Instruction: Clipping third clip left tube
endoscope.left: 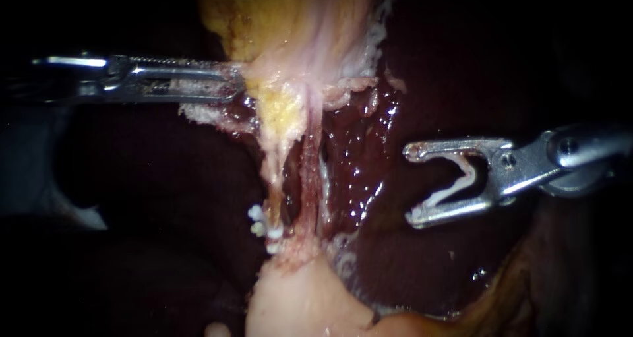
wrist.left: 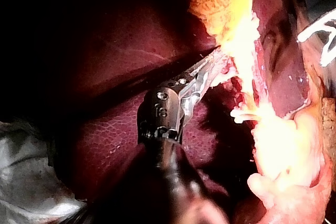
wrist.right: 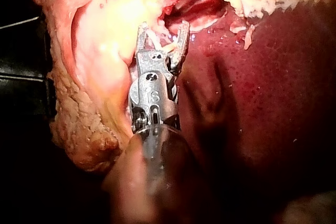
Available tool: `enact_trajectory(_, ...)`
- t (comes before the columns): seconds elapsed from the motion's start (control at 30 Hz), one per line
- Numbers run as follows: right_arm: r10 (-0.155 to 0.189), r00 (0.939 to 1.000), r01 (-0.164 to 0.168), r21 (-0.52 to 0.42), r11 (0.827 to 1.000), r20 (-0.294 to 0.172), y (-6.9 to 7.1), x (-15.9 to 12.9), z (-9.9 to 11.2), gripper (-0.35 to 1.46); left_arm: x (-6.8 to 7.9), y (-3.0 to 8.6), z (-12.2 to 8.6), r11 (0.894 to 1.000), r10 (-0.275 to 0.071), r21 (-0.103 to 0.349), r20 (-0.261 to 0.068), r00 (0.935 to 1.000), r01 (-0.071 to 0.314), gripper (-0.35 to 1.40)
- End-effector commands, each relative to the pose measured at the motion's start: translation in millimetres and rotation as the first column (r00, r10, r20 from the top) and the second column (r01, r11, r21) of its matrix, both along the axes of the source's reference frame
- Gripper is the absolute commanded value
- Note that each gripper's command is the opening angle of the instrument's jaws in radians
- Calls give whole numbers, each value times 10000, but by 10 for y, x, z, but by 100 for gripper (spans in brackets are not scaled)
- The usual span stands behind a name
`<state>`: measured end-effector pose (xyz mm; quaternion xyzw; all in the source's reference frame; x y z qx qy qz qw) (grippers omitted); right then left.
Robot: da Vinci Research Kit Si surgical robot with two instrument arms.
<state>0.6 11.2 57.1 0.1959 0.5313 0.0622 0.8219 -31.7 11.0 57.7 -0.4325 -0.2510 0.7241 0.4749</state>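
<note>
Wide jaws of right instrument (endoscope.left: 413,184) hold clip (endoscope.left: 452,192); left instrument (endoscope.left: 239,83) clamps tissue (endoscope.left: 264,70).

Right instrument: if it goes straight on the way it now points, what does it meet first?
The right instrument, carrying an open white clip, likely meets the nearer pale pink tube first, not the clipped tube beyond it; depth is unclear.

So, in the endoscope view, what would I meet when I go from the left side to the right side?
Left instrument, gripping pale tissue → white clips on the left tube → glistening liver → right instrument, carrying an open clip.
</note>
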Motion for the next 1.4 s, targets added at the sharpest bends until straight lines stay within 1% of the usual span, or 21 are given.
enact_trajectory(0.03,3,10000,-3,5,10000,4,0,0,0,50,2,1,-3,10000,9,14,9,10000,-10,-35)
enact_trajectory(0.17,3,10000,-3,5,10000,4,0,0,0,50,10,7,-19,9999,60,112,72,10000,-61,-35)
enact_trajectory(0.27,3,10000,-3,5,10000,4,0,-1,0,50,20,14,-41,9997,-90,212,17,10000,89,-35)
enact_trajectory(0.37,2,10000,-2,5,10000,4,0,-1,0,50,30,21,-64,9999,-112,47,-74,9999,112,-35)
enact_trajectory(0.4,2,10000,-2,5,10000,3,0,-1,0,50,34,24,-71,9999,-149,2,-37,9999,149,-35)
enact_trajectory(0.43,2,10000,-2,5,10000,3,0,0,0,50,37,25,-75,9999,-138,-35,-42,9999,138,-35)
enact_trajectory(0.5,-58,10000,58,48,10000,-44,0,1,-1,50,42,26,-81,9997,-227,-48,-29,9997,227,-35)
enact_trajectory(0.57,-85,9999,86,76,9999,-68,-1,5,-2,50,44,26,-83,9997,-222,-39,-24,9998,222,-35)
enact_trajectory(0.63,-205,9997,207,150,9997,-129,-3,14,-4,50,45,26,-83,9997,-220,-44,-24,9998,220,-35)
enact_trajectory(0.7,-223,9993,229,199,9995,-300,-7,26,-7,50,44,26,-82,9997,-224,-45,-27,9997,224,-35)
enact_trajectory(0.87,-63,9989,102,835,9965,-466,-16,61,-12,50,44,25,-82,9997,-229,-48,-31,9997,229,-35)
enact_trajectory(0.97,-8,9987,63,1072,9942,-518,-19,84,-10,50,44,25,-82,9997,-233,-52,-34,9997,232,-35)
enact_trajectory(1.0,64,9987,-5,1163,9932,-505,-21,91,-8,50,44,25,-82,9997,-234,-52,-35,9997,233,-35)
enact_trajectory(1.13,157,9989,-92,1450,9894,-437,-26,120,5,50,43,24,-83,9997,-237,-52,-37,9997,237,-35)
enact_trajectory(1.27,108,9989,-37,1531,9882,-455,-31,141,20,49,43,24,-83,9997,-238,-52,-38,9997,238,-35)
enact_trajectory(1.4,139,9990,-75,1506,9886,-415,-31,153,39,49,43,24,-83,9997,-240,-54,-39,9997,240,-35)
